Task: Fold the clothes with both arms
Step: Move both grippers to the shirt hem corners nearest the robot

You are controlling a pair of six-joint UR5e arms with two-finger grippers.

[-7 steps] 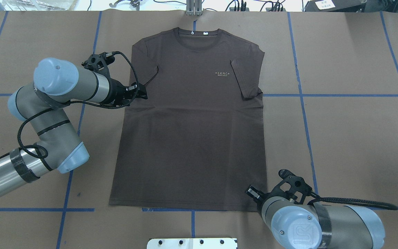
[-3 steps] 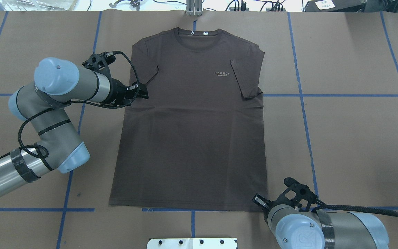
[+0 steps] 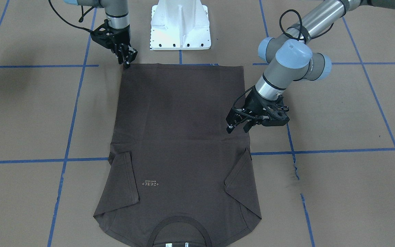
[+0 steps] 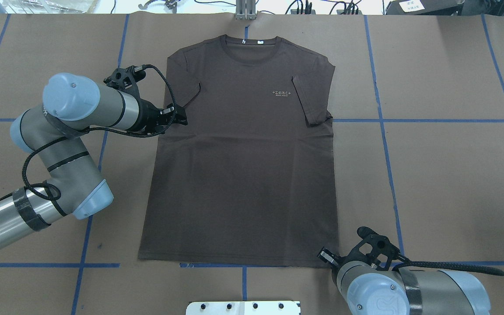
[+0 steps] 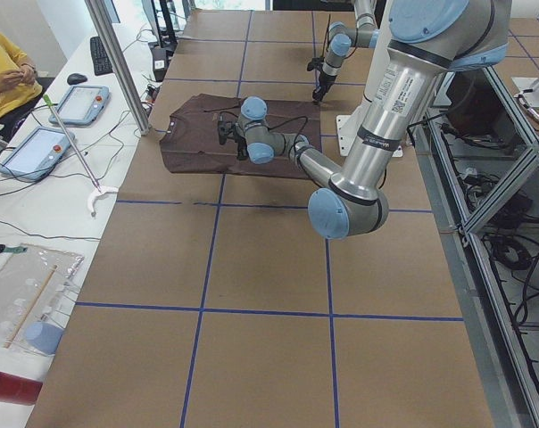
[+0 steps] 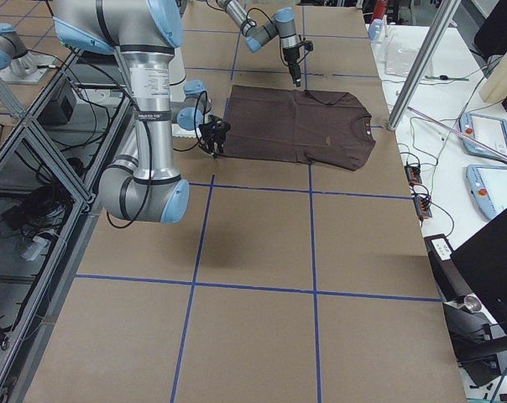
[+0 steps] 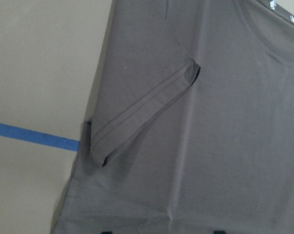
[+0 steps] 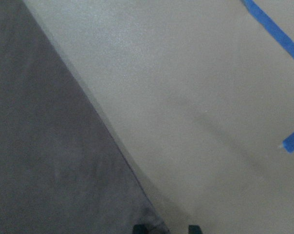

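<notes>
Overhead exterior: left gripper [image 4: 181,117] and right gripper [image 4: 324,256], seemingly parted, flank T-shirt [image 4: 243,175].

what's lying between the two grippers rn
Only the shirt: its flat lower body runs from the right gripper at the hem corner to the left gripper at its side edge. Nothing else lies there, as the front-facing view shows.

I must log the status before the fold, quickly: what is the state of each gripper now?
Left gripper: open, holding nothing, over the T-shirt's side edge.
Right gripper: closing on the hem corner.
</notes>
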